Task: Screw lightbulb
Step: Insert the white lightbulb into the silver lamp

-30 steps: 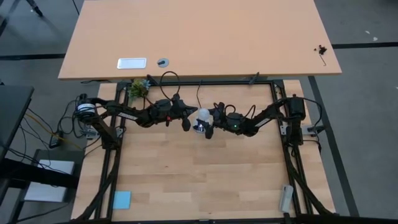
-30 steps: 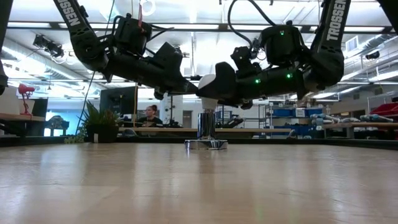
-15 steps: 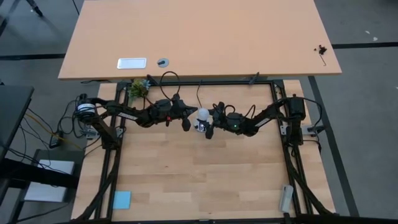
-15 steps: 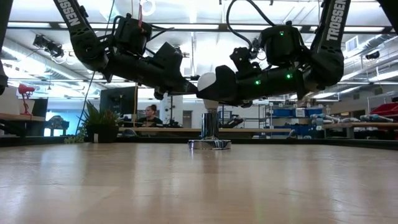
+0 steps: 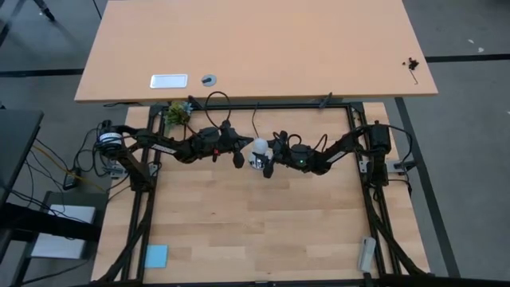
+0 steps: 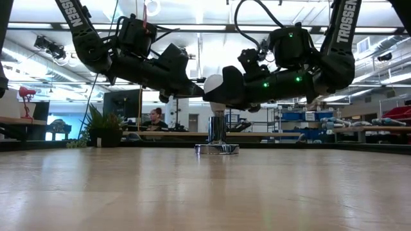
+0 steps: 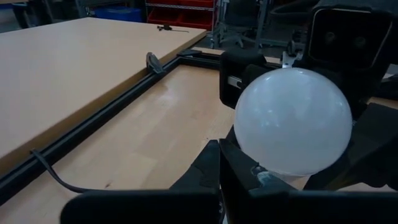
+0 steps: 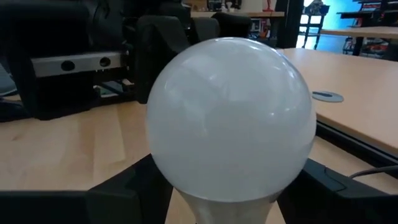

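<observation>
Two grippers in close at the far middle of the table (image 5: pixel 255 231), both crowded round the lightbulb (image 5: pixel 260 146). Right gripper (image 5: pixel 264 162) in from the right, part open about the neck just under the white globe, one finger (image 8: pixel 134 186) on each side in its own wrist view. Left gripper (image 5: pixel 239 157) in from the left, right up against the bulb's other side in the low view. Gripping anything or merely alongside? Cannot tell from here.

Now the bulb itself: upright, globe uppermost, standing in the shiny socket (image 6: pixel 216 131), with the socket's flat base down on the wood. Looks nicely centred from table height. No sight of the metal screw end, though, hidden behind dark fingers and the socket's collar. So, started in the thread or only resting on the rim? Impossible to say.

Judging progress, then: picked up, carried over, stood in line with the socket, all apparently done. Left to do, most likely, the real work of turning it down, probably in several short twists with re-gripping between, then letting go and backing both arms away. Somewhere around the middle of the job, at a guess (with a person (image 6: pixel 156 118) seated far off in the room behind, well clear of it all).
</observation>
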Controlling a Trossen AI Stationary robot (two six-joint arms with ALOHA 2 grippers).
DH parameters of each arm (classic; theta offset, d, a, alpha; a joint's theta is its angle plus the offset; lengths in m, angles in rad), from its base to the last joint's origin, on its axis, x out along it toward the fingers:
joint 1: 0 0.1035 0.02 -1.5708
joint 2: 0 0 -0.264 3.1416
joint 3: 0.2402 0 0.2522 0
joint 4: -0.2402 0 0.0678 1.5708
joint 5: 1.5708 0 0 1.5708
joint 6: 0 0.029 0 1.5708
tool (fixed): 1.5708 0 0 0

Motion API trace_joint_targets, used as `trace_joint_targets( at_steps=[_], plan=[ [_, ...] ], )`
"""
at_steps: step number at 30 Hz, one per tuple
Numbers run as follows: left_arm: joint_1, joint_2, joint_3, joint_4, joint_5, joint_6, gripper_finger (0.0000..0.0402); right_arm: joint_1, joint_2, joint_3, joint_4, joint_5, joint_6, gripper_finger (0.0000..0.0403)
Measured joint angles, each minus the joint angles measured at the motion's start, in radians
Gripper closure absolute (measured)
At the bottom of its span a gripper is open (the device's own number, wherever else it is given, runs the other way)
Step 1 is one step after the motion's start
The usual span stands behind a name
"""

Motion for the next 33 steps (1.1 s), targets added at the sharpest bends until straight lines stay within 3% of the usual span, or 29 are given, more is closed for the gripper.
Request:
trace_joint_targets(
  at_steps=[33],
  plan=[
    [-0.001,0.0,0.0,0.005,0.002,0.0,0.0398,-0.035,0.0,0.002,-0.001,-0.065,0.058,0.0172]
  ],
)
